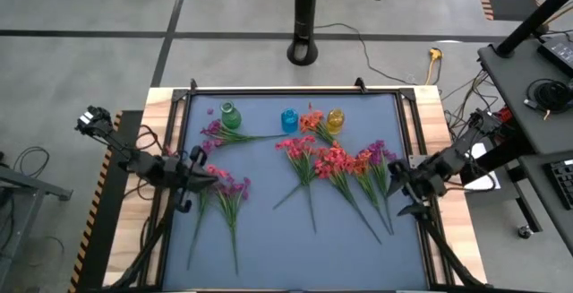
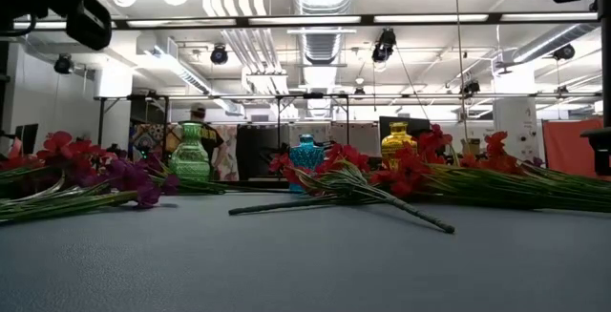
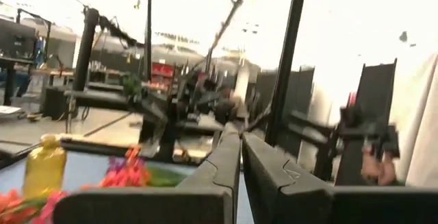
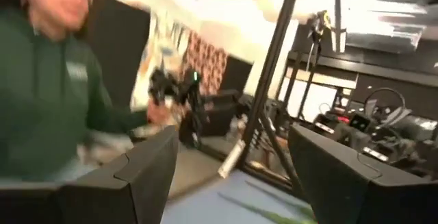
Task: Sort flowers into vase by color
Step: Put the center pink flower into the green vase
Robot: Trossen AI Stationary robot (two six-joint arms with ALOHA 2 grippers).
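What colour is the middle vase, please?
The middle vase is blue; the low view shows it best.

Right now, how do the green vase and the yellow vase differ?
The green vase stands toward the left of the back row, the yellow vase toward the right, with the blue vase between them. A purple sprig lies at the green vase's foot; orange-red blossoms lie beside the yellow one. In the low view the green vase looks a bit taller. Both stand upright, with no stems in them.
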